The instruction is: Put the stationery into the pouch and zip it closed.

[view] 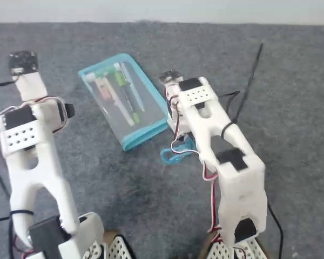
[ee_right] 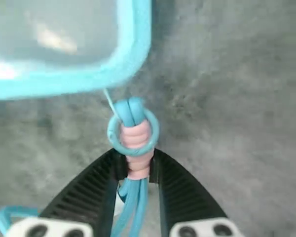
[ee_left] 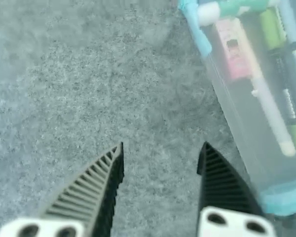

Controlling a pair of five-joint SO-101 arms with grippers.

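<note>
A clear pouch (view: 124,100) with blue trim lies flat on the grey carpet, with several pens and markers (view: 119,91) inside it. From its near corner runs a blue zip cord (view: 173,155) with a pink bead (ee_right: 137,148) and a blue ring. My right gripper (ee_right: 137,159) is shut on that cord at the bead, just off the pouch corner (ee_right: 133,54). My left gripper (ee_left: 163,150) stands open over bare carpet beside the pouch's long side (ee_left: 256,98), nothing between its fingers.
Grey carpet (view: 97,178) covers the whole table. A black cable (view: 251,81) trails to the right of the right arm (view: 216,135). The left arm (view: 29,135) stands left of the pouch.
</note>
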